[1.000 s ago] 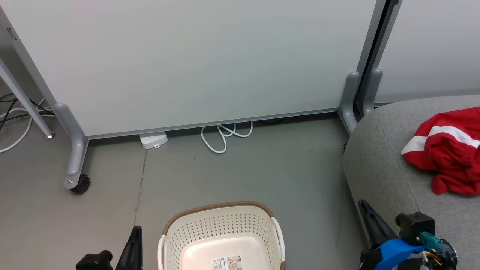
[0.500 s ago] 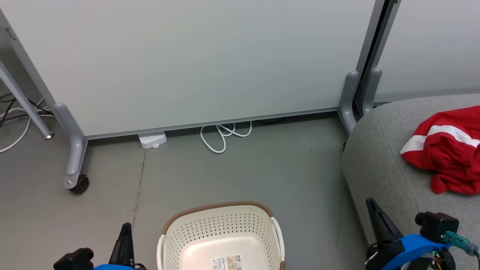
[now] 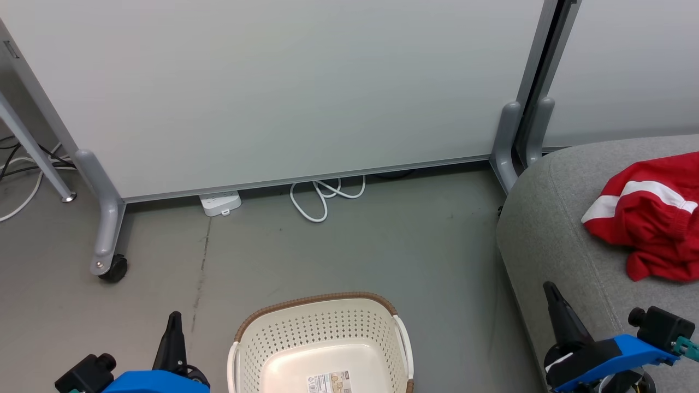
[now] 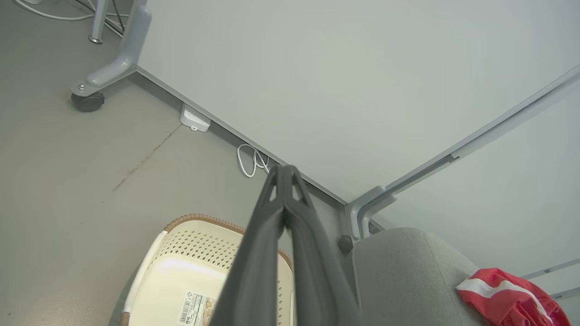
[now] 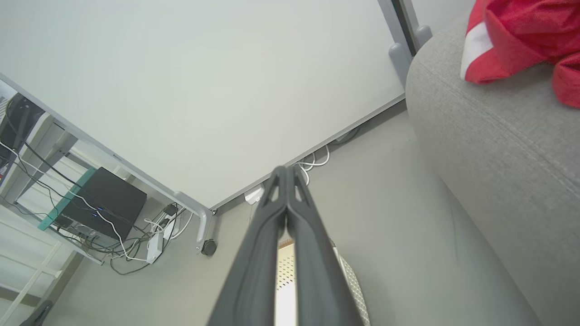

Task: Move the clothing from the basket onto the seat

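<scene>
Red clothing [image 3: 650, 221] with white stripes lies crumpled on the grey seat [image 3: 551, 229] at the right; it also shows as clothing [image 4: 507, 301] and clothing [image 5: 521, 31] in the wrist views. The cream basket [image 3: 322, 327] with a brown rim stands on the floor at bottom centre, holding nothing but a label on its bottom. My left gripper [image 3: 175, 318] is shut and holds nothing, low to the left of the basket. My right gripper [image 3: 548, 287] is shut and holds nothing, beside the seat's front edge.
A white partition panel [image 3: 284, 87] on grey wheeled legs [image 3: 106, 240] stands behind the basket. A white power strip [image 3: 220, 203] and looped cable [image 3: 322, 196] lie at its foot. More cables and a black box [image 5: 102, 203] sit at the far left.
Both arms have drawn outward in the head view: the left gripper slid left, the right gripper slid right. The clothing and basket stayed put.
</scene>
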